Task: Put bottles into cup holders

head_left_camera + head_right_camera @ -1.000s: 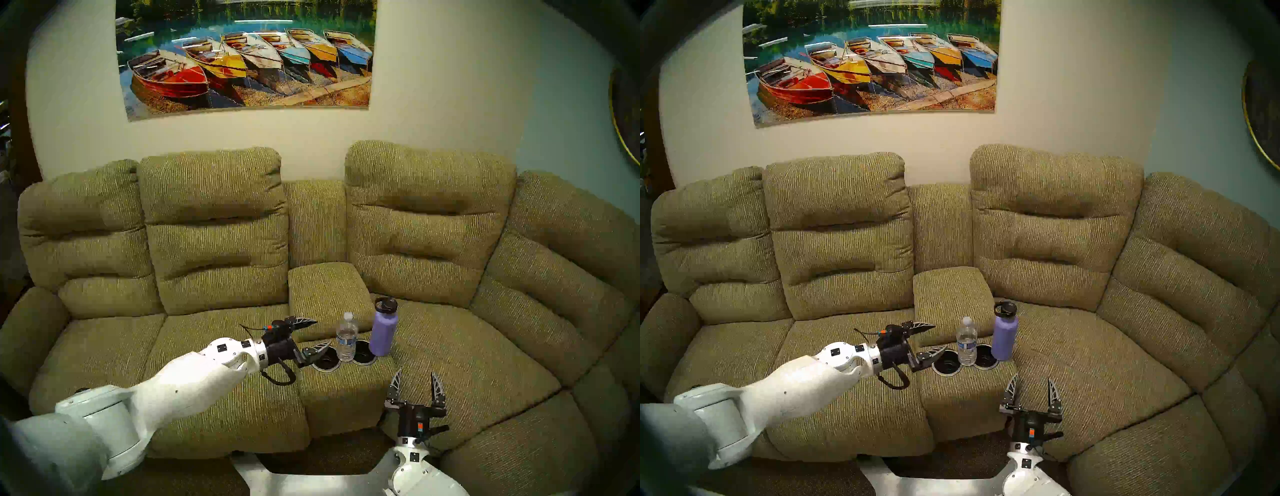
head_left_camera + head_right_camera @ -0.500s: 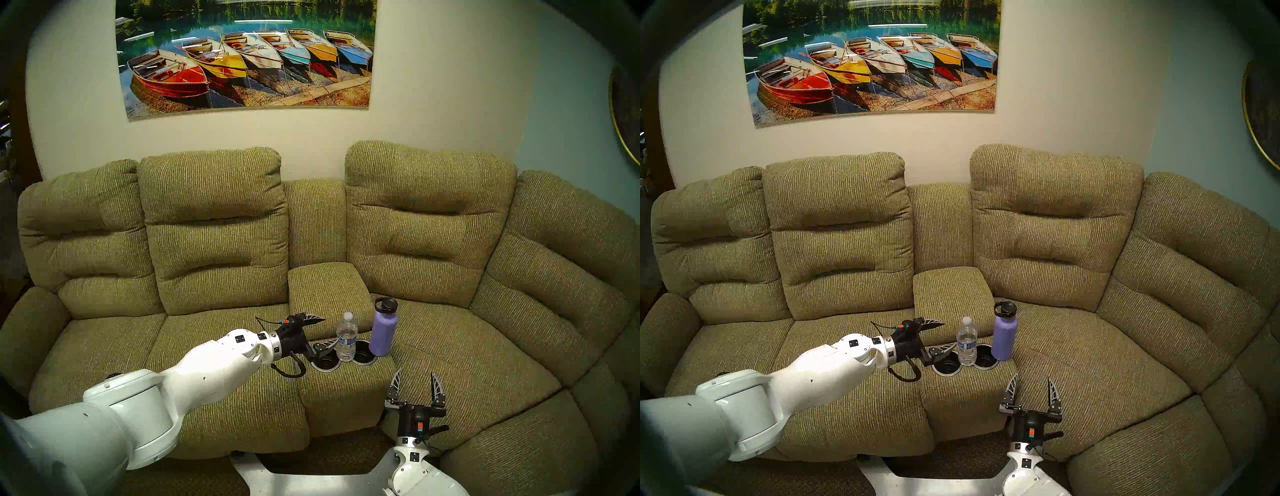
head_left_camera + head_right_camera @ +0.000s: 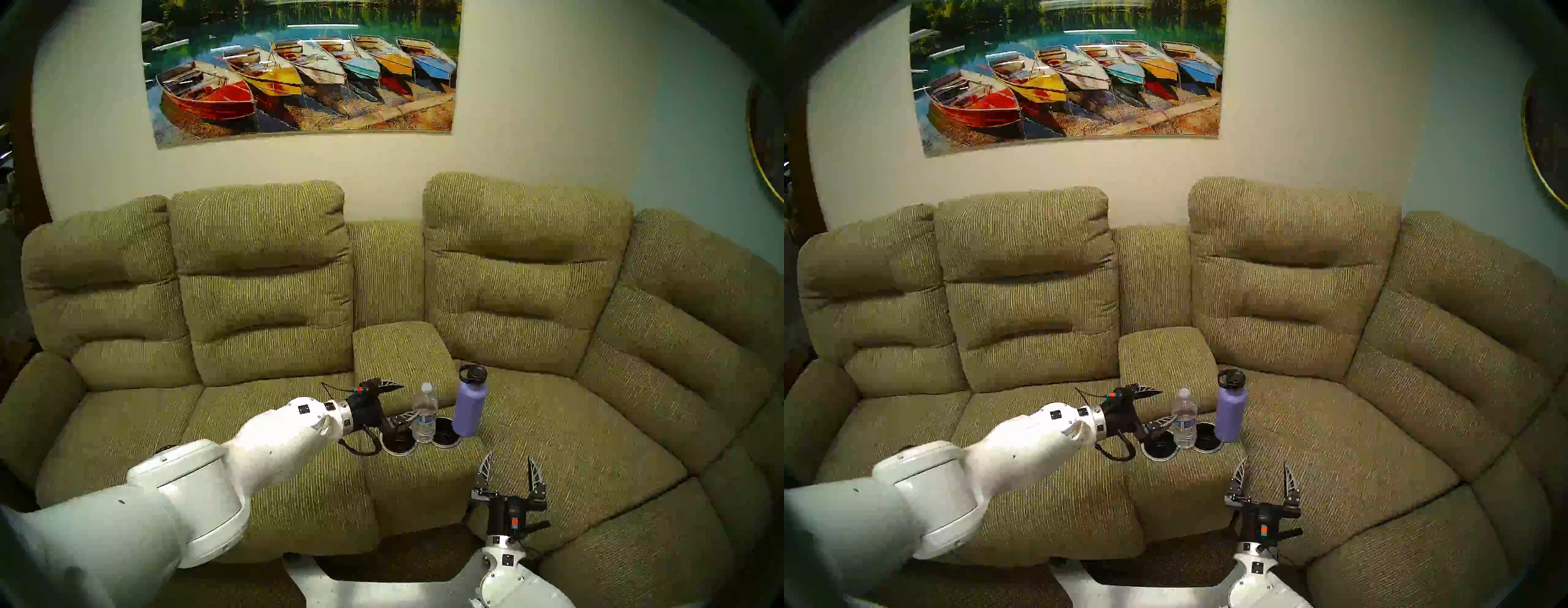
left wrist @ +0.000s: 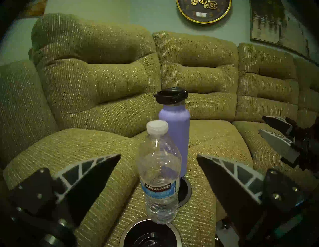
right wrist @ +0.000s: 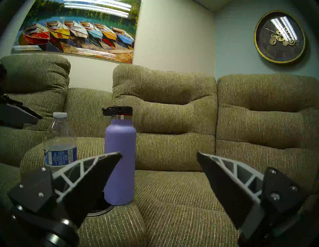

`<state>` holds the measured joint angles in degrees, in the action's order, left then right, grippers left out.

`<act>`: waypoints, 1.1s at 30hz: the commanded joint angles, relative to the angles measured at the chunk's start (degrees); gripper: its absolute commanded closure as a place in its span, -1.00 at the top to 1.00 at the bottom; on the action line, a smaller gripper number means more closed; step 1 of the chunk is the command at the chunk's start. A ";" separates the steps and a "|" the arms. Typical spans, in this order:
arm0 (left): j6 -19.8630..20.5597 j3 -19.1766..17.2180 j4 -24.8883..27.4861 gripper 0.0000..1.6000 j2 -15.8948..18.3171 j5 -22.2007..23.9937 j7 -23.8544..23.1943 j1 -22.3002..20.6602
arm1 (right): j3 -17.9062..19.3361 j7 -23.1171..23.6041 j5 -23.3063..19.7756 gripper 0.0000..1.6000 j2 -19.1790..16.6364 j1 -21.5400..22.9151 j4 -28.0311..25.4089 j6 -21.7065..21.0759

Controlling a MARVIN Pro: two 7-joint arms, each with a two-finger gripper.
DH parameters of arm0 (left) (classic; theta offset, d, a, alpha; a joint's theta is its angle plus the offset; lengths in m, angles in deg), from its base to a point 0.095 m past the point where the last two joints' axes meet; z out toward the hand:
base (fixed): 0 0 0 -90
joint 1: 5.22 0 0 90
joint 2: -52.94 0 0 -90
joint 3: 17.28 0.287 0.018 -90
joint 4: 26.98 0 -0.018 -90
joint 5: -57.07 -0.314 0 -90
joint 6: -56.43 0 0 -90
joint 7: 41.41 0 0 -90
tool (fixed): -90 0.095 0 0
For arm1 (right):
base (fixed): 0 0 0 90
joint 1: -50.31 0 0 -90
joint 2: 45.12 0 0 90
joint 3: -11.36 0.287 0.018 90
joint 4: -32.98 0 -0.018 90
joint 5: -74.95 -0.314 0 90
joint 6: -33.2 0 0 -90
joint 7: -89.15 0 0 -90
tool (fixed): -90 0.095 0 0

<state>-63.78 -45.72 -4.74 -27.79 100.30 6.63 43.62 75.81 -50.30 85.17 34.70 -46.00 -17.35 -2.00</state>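
The clear water bottle (image 3: 425, 414) (image 3: 1184, 418) stands upright on the console fabric between the two cup holders, the left one (image 3: 399, 445) and the right one (image 3: 445, 436), both empty. The lavender flask (image 3: 469, 407) (image 5: 120, 160) stands upright at the right rim of the right holder. My left gripper (image 3: 409, 399) (image 3: 1168, 404) is open, just left of the water bottle. In the left wrist view the bottle (image 4: 159, 172) is centred between the spread fingers, untouched. My right gripper (image 3: 509, 458) (image 5: 158, 153) is open and empty, low in front of the console.
The padded armrest (image 3: 403, 352) rises right behind the holders. The sofa's seat cushions (image 3: 271, 424) lie on both sides of the console, with high backrests behind. The right gripper (image 4: 279, 138) shows at the right edge of the left wrist view.
My left arm has reached to the right, bringing its open gripper up to the water bottle. The right arm and both bottles have not moved.
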 commanded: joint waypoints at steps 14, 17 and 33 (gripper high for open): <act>4.78 -0.16 -4.83 1.00 -9.37 -0.72 3.32 -6.07 | -0.04 -0.01 0.02 1.00 0.14 0.22 -0.09 0.12; 5.40 -0.05 -5.89 1.00 -9.79 -0.97 3.87 -5.96 | -0.04 -0.01 0.02 1.00 0.14 0.23 -0.05 0.12; 8.60 -0.35 -10.13 1.00 -11.77 -1.46 6.46 -5.99 | -0.05 0.00 0.03 1.00 0.16 0.34 0.20 0.11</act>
<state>-55.62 -45.91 -14.80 -37.79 98.70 12.57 38.84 75.80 -50.29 85.18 34.71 -45.83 -16.88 -2.00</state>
